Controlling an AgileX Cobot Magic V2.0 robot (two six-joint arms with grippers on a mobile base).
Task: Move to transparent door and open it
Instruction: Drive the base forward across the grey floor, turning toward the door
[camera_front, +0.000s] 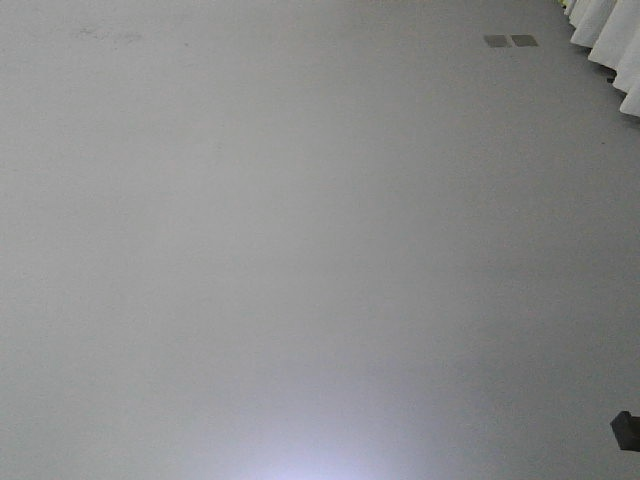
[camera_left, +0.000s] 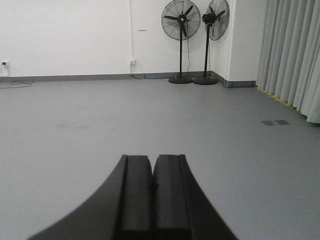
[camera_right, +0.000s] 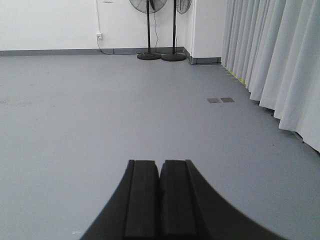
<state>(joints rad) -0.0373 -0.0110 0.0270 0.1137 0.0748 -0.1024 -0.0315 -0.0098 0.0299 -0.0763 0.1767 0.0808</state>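
While L gripper (camera_left: 152, 157), R gripper (camera_right: 160, 162) fingers (camera_left: 137, 195) closed: grey floor (camera_front: 300, 250), curtains (camera_right: 280, 65), fans (camera_left: 181, 20).

Right wrist view: heads of both fans (camera_right: 148, 5) cut off by top edge.
Front view: dark object (camera_front: 626, 431) clipped at right edge, identity unclear; curtain (camera_front: 608, 40) clipped at corner.
Left hand (camera_left: 152, 160) and right hand (camera_right: 160, 164) run off the bottom edges.

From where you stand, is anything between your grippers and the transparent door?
The door is in no view, so I cannot tell. Ahead: grey floor, two fans at the far wall, curtains on the right.
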